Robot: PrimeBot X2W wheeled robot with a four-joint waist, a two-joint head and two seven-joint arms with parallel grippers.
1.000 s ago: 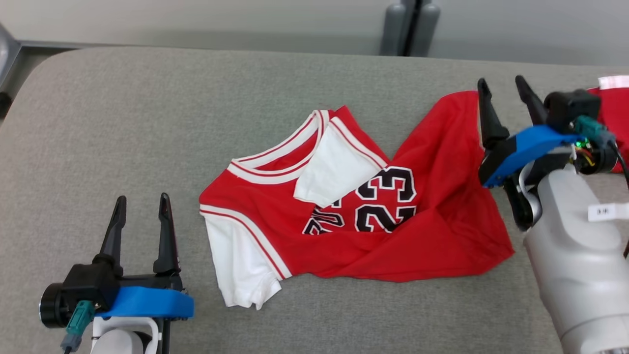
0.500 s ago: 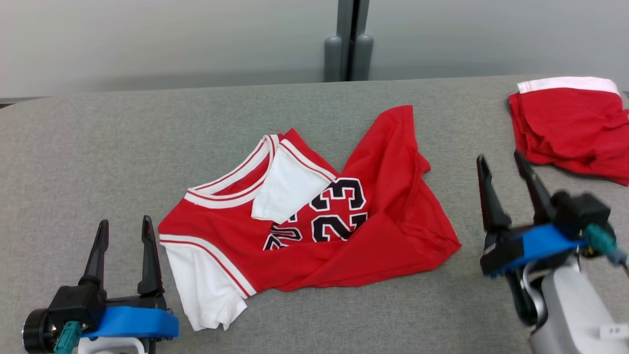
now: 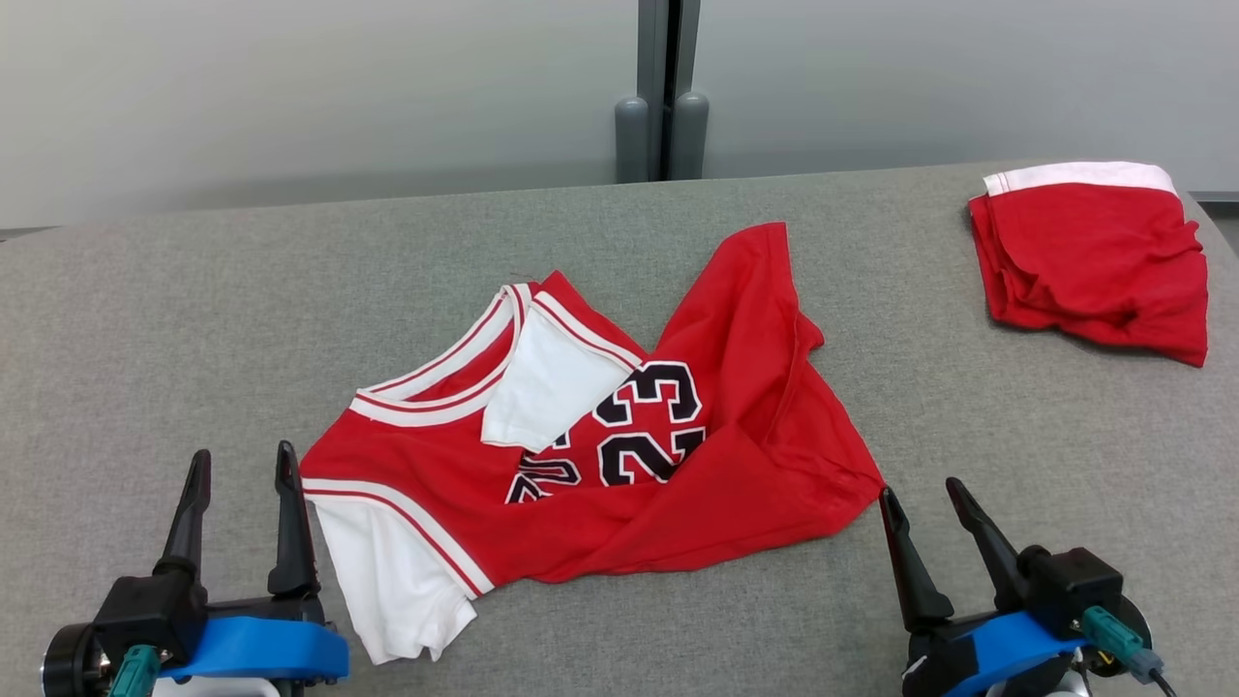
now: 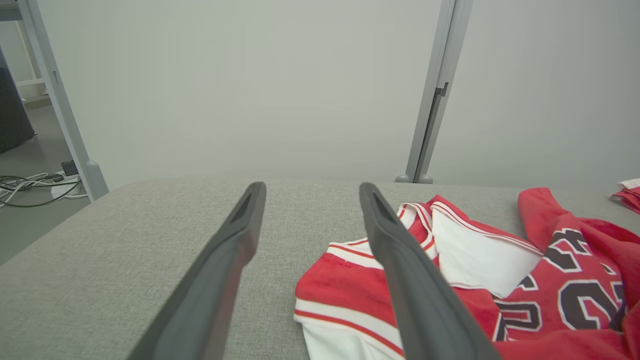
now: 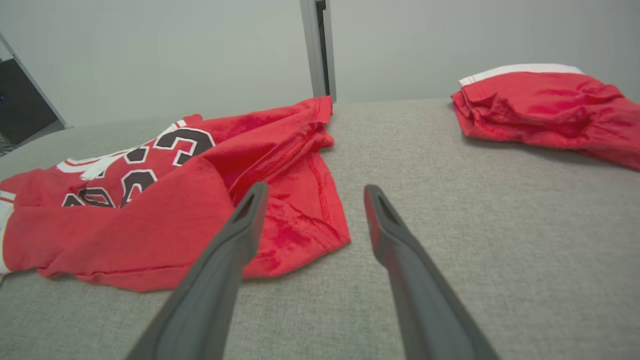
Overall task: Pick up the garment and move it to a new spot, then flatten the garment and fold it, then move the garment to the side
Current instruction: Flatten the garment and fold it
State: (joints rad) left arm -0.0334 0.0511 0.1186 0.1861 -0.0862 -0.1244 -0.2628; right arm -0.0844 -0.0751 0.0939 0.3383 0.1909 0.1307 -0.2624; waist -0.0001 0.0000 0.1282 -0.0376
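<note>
Garment [image 3: 736, 455], a red jersey with white sleeves, striped trim and black numerals, lies crumpled mid-tabletop [image 3: 194, 319] in the head view: grey woven covering, rounded edge, pale wall [image 3: 290, 87] and grey post [image 3: 661, 97] behind, folded red cloth [image 3: 1094, 261] far right; left gripper [image 3: 242, 452] and right gripper [image 3: 920, 487] both spread, empty, flanking it. Left wrist view: cables [image 4: 30, 182] on the floor [image 4: 20, 225] past the tabletop's edge. Right wrist view: thin creased knit, stitched hem near the fingertips.

black number 23 on red jersey [image 3: 590, 455]
</note>
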